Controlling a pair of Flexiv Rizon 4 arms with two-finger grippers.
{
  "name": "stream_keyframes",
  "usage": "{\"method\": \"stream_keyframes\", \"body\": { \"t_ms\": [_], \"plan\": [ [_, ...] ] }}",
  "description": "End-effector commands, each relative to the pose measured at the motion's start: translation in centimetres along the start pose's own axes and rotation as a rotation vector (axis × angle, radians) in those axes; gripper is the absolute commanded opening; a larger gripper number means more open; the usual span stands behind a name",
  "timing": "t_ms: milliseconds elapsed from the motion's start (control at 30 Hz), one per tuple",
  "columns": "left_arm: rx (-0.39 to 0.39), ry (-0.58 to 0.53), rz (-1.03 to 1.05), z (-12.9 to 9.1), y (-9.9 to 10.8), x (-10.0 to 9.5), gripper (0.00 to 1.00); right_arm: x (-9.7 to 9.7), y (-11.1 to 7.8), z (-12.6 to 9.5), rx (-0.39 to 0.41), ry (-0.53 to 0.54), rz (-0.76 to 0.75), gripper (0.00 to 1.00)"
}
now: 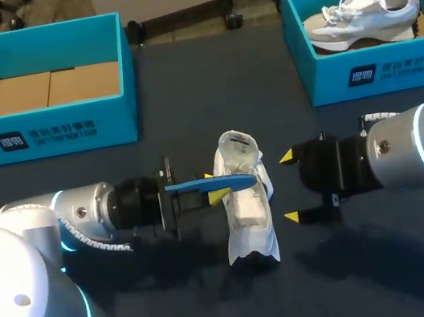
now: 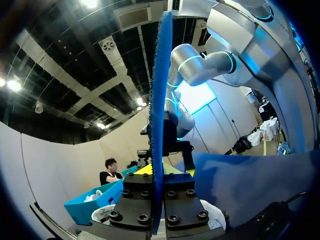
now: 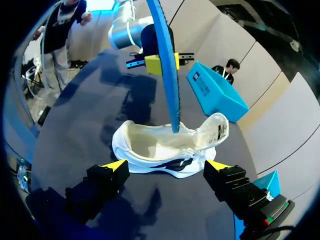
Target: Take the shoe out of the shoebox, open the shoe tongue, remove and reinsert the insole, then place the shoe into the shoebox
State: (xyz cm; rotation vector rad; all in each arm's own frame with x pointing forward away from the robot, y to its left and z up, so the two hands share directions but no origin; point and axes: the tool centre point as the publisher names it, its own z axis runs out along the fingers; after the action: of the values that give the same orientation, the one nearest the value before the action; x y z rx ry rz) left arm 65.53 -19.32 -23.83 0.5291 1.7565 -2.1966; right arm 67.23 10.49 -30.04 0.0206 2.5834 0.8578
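Note:
A white shoe (image 1: 245,202) lies on the dark table between my two grippers, its opening up; the right wrist view shows the shoe (image 3: 150,145) just ahead of the fingers. My left gripper (image 1: 215,186) is shut on a blue insole (image 1: 232,179), held edge-on, whose far end reaches over the shoe's opening. In the left wrist view the insole (image 2: 160,100) rises from between that gripper's (image 2: 159,172) fingers. Seen from the right wrist, the insole (image 3: 167,65) has its tip at the shoe's collar. My right gripper (image 1: 288,187) (image 3: 167,167) stands wide open beside the shoe, holding nothing.
A teal shoebox (image 1: 45,133) at the back left shows only its cardboard bottom. Another teal shoebox (image 1: 381,73) at the back right holds a second pale shoe (image 1: 363,15). Dark tabletop (image 1: 179,302) lies in front of the arms.

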Motion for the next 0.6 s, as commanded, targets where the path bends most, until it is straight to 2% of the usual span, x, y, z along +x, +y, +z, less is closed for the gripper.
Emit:
{"method": "stream_keyframes", "body": {
  "t_ms": [33,100,367,433,600],
  "plan": [
    [-0.012,-0.004,0.000,0.0,0.2,0.5,0.00,-0.4,0.1,0.3,0.058,0.023,-0.007,1.00],
    [-0.026,-0.003,0.002,0.0,0.4,0.7,0.00,-0.6,0.1,0.5,0.104,0.036,-0.024,1.00],
    [-0.049,-0.008,0.005,-0.3,0.9,1.3,0.00,-1.5,-0.3,0.7,0.141,0.038,-0.031,1.00],
    [-0.060,-0.006,0.006,-0.4,1.0,1.3,0.00,-1.8,-0.3,0.7,0.180,0.071,-0.049,1.00],
    [-0.067,-0.006,0.013,-0.4,1.0,1.3,0.00,-2.1,-0.1,1.0,0.177,0.094,-0.051,1.00]
  ]
}}
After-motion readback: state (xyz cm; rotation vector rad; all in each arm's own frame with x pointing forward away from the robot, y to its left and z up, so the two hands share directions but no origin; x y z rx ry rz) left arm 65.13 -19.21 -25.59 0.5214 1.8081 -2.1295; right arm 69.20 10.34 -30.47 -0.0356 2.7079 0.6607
